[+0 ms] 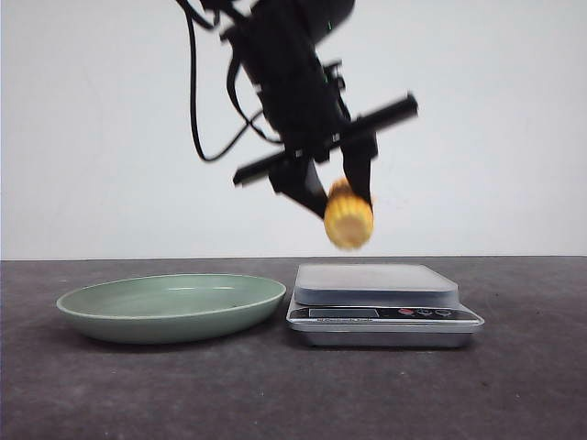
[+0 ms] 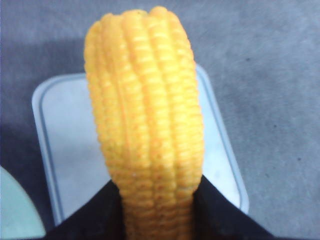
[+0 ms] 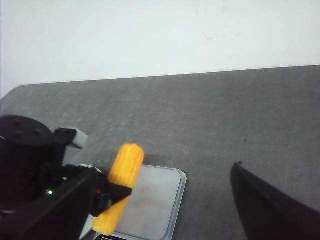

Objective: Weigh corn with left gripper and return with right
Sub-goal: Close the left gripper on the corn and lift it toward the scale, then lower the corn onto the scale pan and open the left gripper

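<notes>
Here, the left gripper [image 1: 337, 195], a black robot arm end with two pointed black fingers, hangs in the air with those fingers pinched against the sides of the corn [image 1: 348, 216], a long, slender yellow-orange cob with neat rows of kernels. In the front view the cob points downward from the fingers, tilted, its rounded free end lowest and clear of everything beneath it. In the left wrist view the corn [image 2: 146, 125] fills the middle of the picture, with a black finger [image 2: 95, 215] pressed to each flank. Directly under the cob sits a small silver digital kitchen scale [image 1: 378, 298] with a pale grey square platform and a dark button strip along its front; the corn hovers above the platform, apart from it. At nine o'clock from the scale, just beside it, rests a shallow, pale green round plate [image 1: 119, 321]. Both stand on a dark grey, felt-like table [image 1: 514, 385] before a plain white wall [image 1: 92, 128]. The right wrist view shows the corn [image 3: 120, 192] held above the scale [image 3: 155, 200], and only one dark fingertip [image 3: 265, 205] of the right gripper, which is spread open.
</notes>
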`<state>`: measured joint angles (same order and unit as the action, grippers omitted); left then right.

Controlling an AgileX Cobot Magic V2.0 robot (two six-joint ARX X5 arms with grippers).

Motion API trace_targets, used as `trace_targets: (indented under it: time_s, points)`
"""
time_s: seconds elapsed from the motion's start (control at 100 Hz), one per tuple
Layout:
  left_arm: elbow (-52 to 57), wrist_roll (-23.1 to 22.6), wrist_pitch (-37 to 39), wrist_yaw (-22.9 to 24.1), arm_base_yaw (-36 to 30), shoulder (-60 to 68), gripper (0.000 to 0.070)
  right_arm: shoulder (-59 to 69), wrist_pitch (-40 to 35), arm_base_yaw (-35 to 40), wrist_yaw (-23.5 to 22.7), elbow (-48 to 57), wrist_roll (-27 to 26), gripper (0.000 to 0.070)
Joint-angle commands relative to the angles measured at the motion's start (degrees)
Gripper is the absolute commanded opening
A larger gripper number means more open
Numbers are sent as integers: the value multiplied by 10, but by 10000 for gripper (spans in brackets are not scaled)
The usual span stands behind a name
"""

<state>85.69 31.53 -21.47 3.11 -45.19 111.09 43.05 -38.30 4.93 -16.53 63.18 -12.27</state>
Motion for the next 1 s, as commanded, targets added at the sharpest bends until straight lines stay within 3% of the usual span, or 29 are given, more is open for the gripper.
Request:
trace_targets:
  time_s: [0.0, 0.21, 0.27, 0.34, 0.39, 0.66, 0.78, 0.99]
  points:
    - [20, 13, 8, 1, -8, 16, 4, 2, 3, 2, -2, 13, -2, 540]
    - [20, 9, 0, -5, -10, 36, 11, 2, -5, 2, 0, 13, -1, 540]
    - [20, 6, 0, -10, -11, 40, 88, 2, -7, 2, 0, 13, -1, 540]
    - [20, 7, -1, -10, -12, 44, 239, 2, -8, 2, 0, 13, -1, 540]
    - [20, 6, -2, -10, -12, 45, 289, 2, -8, 2, 0, 13, -1, 540]
    - [20, -10, 3, -9, -14, 45, 327, 2, -16, 2, 0, 13, -1, 540]
    - [20, -13, 2, 0, -14, 45, 438, 2, -19, 2, 0, 13, 3, 540]
    - [20, -15, 2, 4, -14, 45, 436, 2, -21, 2, 0, 13, 3, 540]
